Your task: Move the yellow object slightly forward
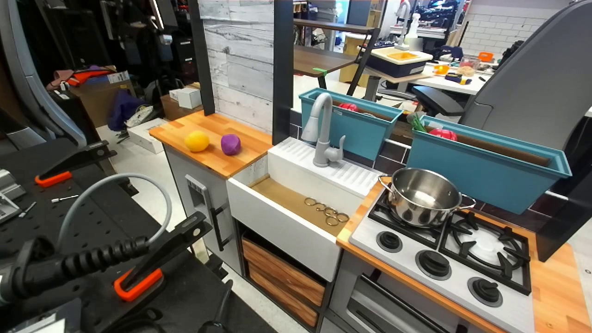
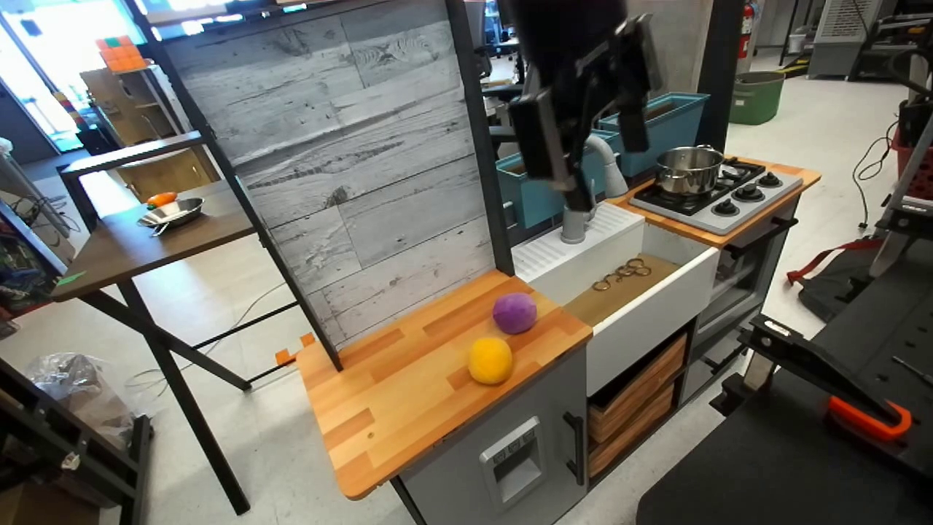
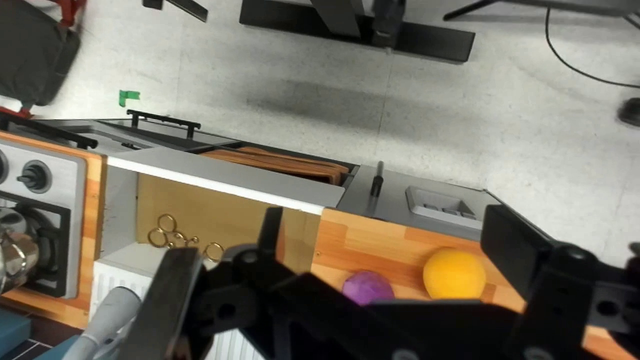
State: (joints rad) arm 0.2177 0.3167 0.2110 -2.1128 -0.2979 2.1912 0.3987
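Now I see the gripper hanging, its fingers well apart; the yellow ball lies near the purple ball on the counter.

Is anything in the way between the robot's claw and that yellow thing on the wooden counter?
Nothing visible. The open gripper hangs in the air; the yellow object lies uncovered on the wooden counter. The purple object sits beside it, apart, nearer the sink.

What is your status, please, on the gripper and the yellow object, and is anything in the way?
Gripper open, holding nothing. Yellow object on wooden countertop, ungrasped. Purple ball nearby, not touching it; might crowd the approach.
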